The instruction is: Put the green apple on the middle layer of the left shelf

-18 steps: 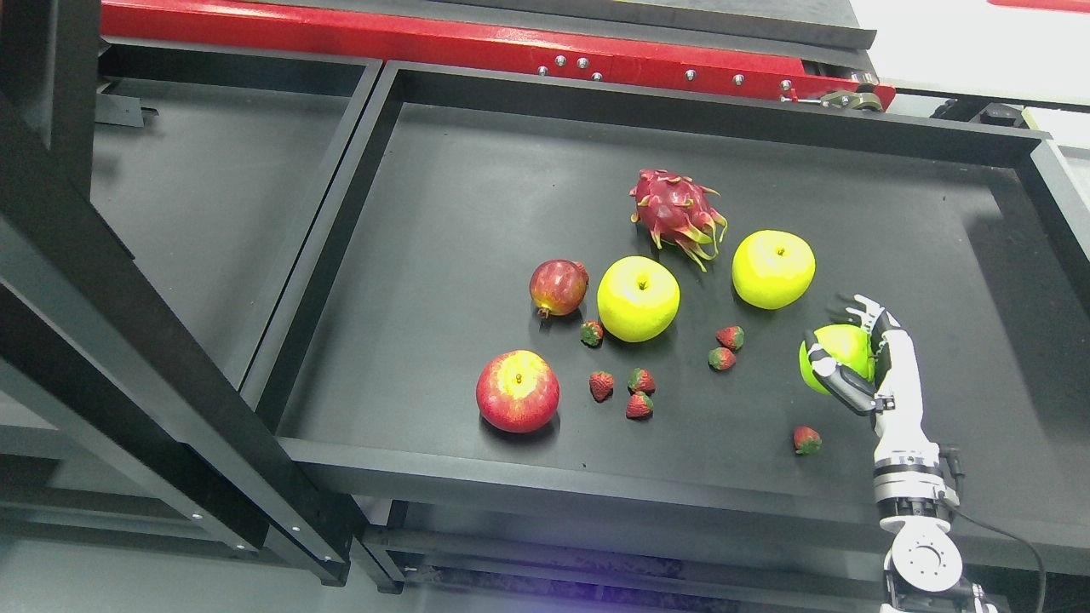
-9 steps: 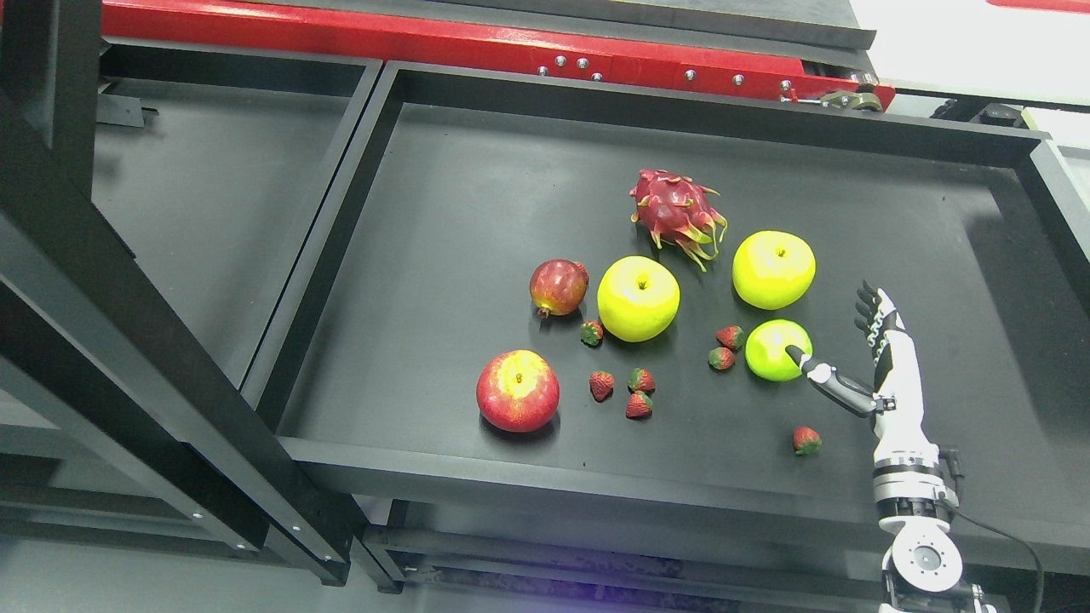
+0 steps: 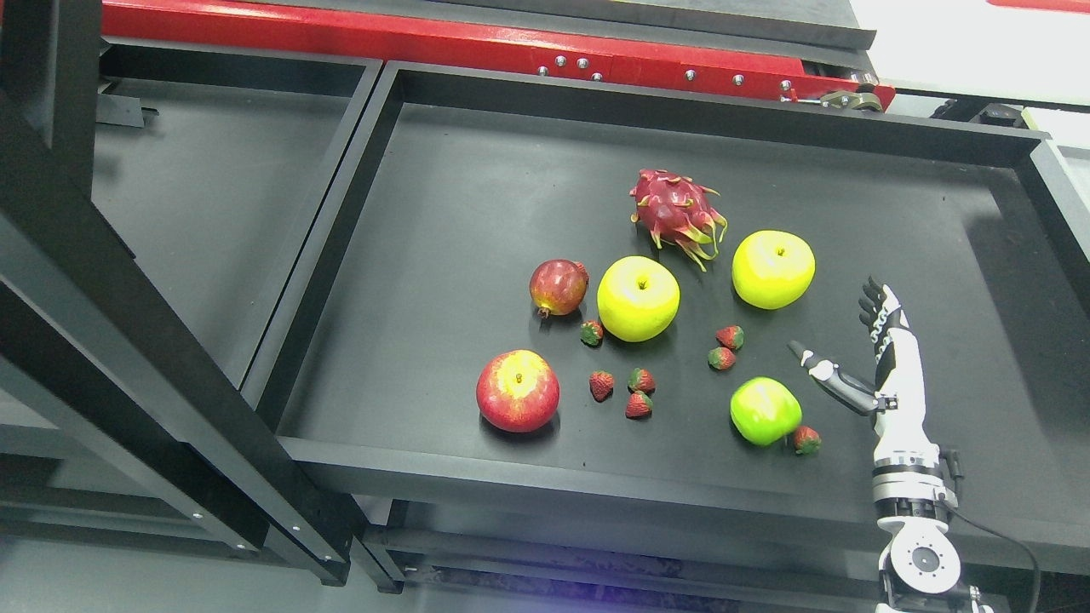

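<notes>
One green apple (image 3: 765,410) is lying at lower right, touching a strawberry (image 3: 806,439); the right hand (image 3: 881,366) is hovering beside it, fingers spread, gripping nothing.

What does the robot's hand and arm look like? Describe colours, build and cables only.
Only the right hand shows. It is white with black fingertips and a grey-and-white thumb. Below it sit a white forearm, black-and-silver wrist rings and a round silver joint. A thin black cable loops off to the right.
</notes>
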